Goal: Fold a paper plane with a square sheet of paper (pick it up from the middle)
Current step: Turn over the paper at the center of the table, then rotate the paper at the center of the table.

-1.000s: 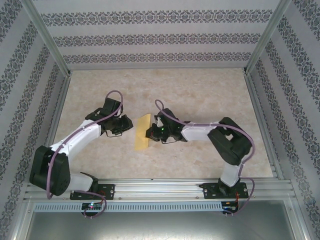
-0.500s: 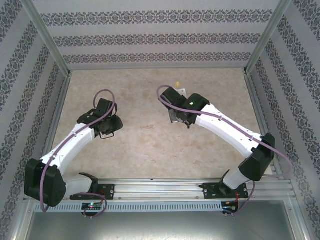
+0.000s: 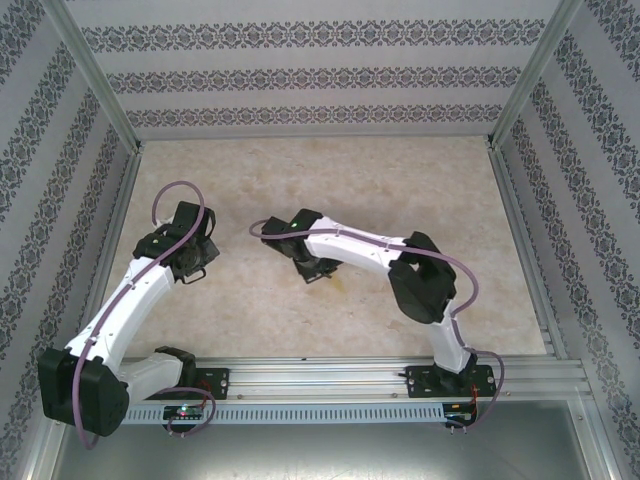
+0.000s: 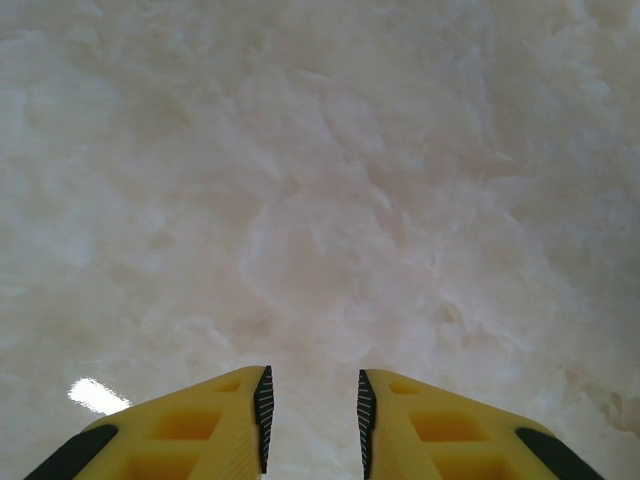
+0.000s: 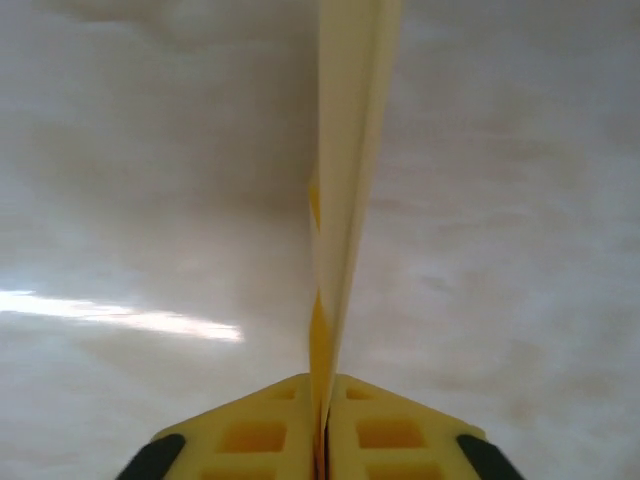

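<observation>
Edgewise, the paper plane [image 5: 350,130] sits pinched between right fingers [image 5: 400,435].

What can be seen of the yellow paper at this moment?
The yellow paper is thin, pale and matte, folded into several flat layers. The right wrist camera sees it edge-on, as a narrow strip running out from the right gripper, which is shut on its near end. A brighter yellow shows in the slits between layers. It hangs over the pale marbled table; whether its far end touches that surface cannot be told.
</observation>
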### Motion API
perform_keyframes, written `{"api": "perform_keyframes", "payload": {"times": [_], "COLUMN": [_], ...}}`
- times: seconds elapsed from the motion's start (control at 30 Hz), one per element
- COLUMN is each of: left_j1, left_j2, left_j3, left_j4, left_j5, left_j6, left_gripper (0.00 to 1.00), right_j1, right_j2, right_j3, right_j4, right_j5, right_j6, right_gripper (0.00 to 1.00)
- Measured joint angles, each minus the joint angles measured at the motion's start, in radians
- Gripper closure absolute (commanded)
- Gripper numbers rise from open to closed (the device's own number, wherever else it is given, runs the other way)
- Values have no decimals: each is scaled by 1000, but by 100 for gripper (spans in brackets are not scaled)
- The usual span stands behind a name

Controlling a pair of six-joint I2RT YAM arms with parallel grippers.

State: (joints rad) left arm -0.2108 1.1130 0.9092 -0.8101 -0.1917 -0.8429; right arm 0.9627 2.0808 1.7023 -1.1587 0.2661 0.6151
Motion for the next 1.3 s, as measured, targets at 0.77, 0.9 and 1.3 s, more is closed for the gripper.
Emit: {"api": "perform_keyframes", "payload": {"times": [0.77,0.9,1.3], "left_j1": [10,10,-13], "left_j2": [31,53,174], "left_j3": [-81,-98,-92], "left_j4": [139,190,303], "left_j5": [302,387,544], "left_j6": [55,59,60], "left_gripper": [68,67,66], "right_j1": [-148,-149,-106], "right_j2": [-242,-185,-178], "right_j3": [-654,-709,-824], "right_j4": [1072,1156,1471], "right_j5": [-754,-761,-623], "right_j6": [272,327,666], "right_gripper": [88,89,88]}}
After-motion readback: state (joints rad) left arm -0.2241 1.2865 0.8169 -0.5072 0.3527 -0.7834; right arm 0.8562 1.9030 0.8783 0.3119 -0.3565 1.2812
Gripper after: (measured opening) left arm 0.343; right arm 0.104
